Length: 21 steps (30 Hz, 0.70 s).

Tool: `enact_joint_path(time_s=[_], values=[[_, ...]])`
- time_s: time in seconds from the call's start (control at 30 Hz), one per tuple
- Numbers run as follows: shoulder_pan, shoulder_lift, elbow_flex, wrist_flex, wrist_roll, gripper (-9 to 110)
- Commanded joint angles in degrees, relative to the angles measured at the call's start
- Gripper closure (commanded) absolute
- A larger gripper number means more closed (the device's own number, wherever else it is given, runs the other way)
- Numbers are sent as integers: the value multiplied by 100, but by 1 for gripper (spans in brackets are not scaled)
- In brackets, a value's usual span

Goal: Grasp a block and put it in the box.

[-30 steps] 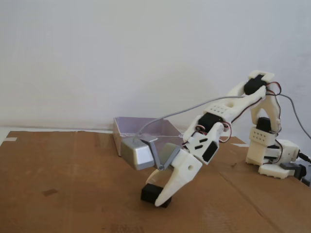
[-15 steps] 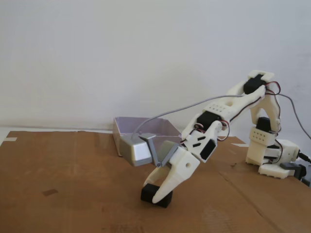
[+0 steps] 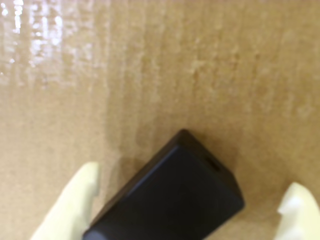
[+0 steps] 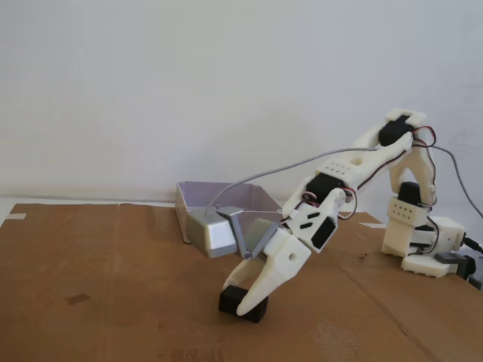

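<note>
The block was seen lying flat on the cardboard-covered table, nearest the camera, straddled by the pincer with fingers spread and gaps visible either side. The box was positioned behind, near the wall.

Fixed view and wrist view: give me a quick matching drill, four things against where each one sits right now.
Things:
1. block
2. box
3. gripper
4. camera cube

Places:
A. on the arm's wrist, in front of the box
B. at the cardboard's back edge, by the wall
C. lowered onto the cardboard, fingers either side of the block
D. flat on the cardboard between the fingers

Pairs: 1-D, 2-B, 3-C, 4-A
</note>
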Motion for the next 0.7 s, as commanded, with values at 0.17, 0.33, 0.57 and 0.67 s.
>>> enact_joint_path(time_s=[0.17,0.33,0.57,0.67], values=[[-35,202,-18,-97,26,59],[-26,193,0,-97,26,59],[-18,237,44,-97,26,65],[-18,246,44,-97,26,68]])
